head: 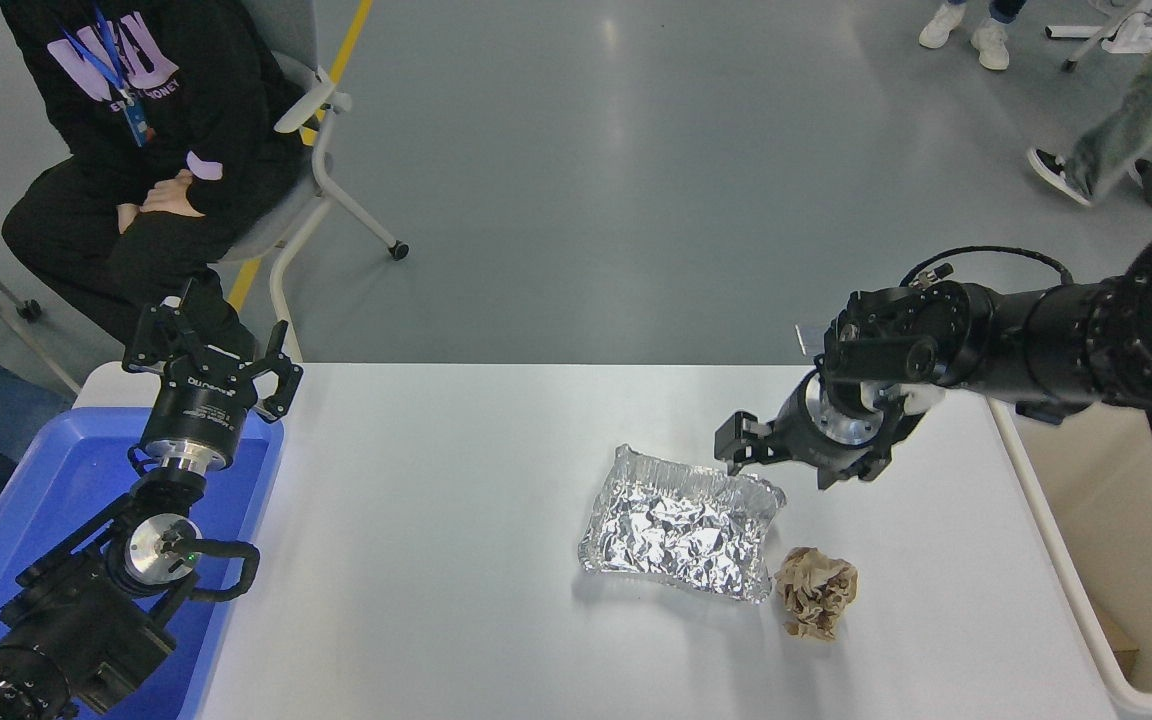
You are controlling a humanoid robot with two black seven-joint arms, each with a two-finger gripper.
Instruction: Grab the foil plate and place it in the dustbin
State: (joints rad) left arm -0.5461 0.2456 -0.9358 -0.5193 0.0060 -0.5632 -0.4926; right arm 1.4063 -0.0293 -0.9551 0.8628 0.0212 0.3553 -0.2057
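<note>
The foil plate [678,526] is a crinkled silver tray lying flat near the middle of the white table [456,560]. My right gripper [781,465] is open and empty, low over the table just past the plate's far right corner. The white dustbin [1106,560] with its cream inside stands at the table's right edge, partly behind my right arm. My left gripper [211,360] is open and parked at the lower left over the blue tub.
A crumpled brown paper ball [815,591] lies just right of the plate's near corner. A blue plastic tub [56,480] stands at the left. A person sits on a chair [301,160] at the far left. Another person's legs [1126,140] show at the top right.
</note>
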